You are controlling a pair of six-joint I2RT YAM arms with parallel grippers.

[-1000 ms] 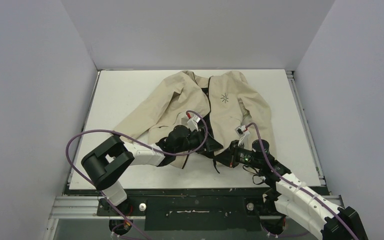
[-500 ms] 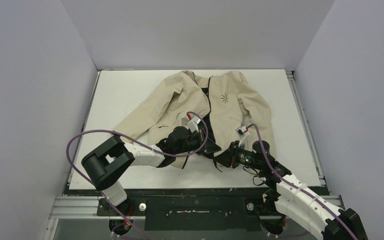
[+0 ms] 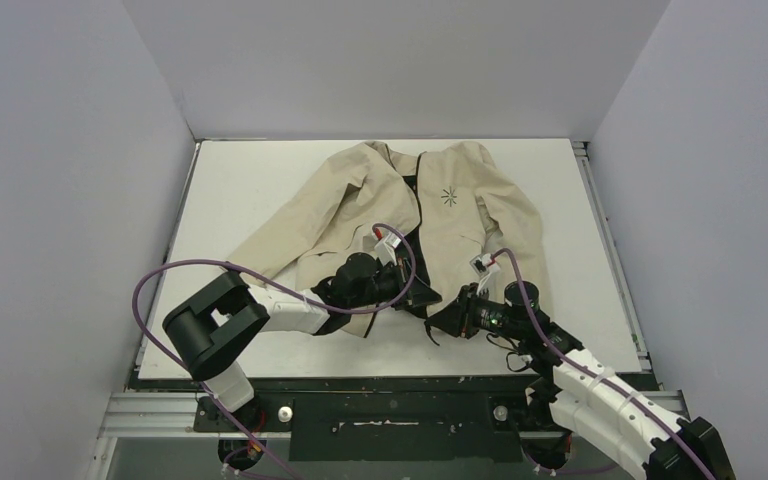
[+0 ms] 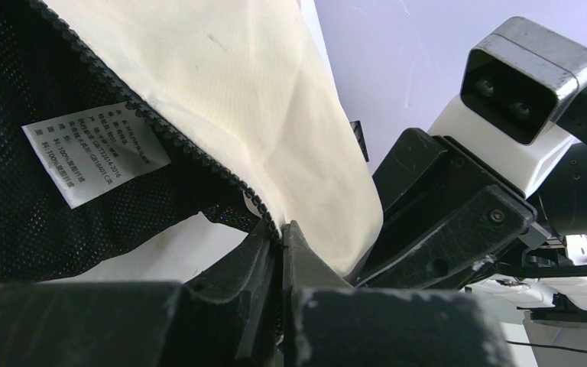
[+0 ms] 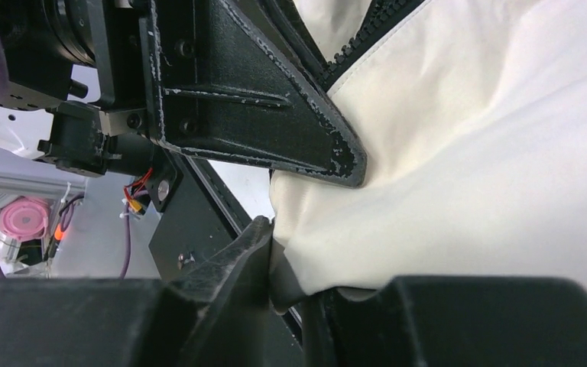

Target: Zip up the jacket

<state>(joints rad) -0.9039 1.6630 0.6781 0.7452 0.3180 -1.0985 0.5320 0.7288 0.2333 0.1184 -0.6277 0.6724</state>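
The jacket [image 3: 440, 215] lies spread flat on the bench [image 3: 240, 190], front up, with its collar [image 3: 400, 155] toward the far edge and its hem toward the arms. Its dark zipper [image 3: 419, 200] therefore runs lengthwise away from both grippers, nearly straight up the middle. The left gripper [image 4: 281, 235] sits at the near end of that line. Its jaws are pressed together on the bottom of one toothed zipper edge, where the dark mesh lining and beige shell meet. The right gripper [image 3: 440, 318] is just beside it, at the hem of the same front panel and almost touching the left one. Its jaws stand slightly apart with a fold of beige cloth between them, and I cannot tell whether they pinch the cloth or it merely lies there. Both arms are equally close to the zipper's foot, and the rest of the track stretches beyond them toward the collar. I judge the coming move depends on bringing the two bottom ends together before any pull along that axis.
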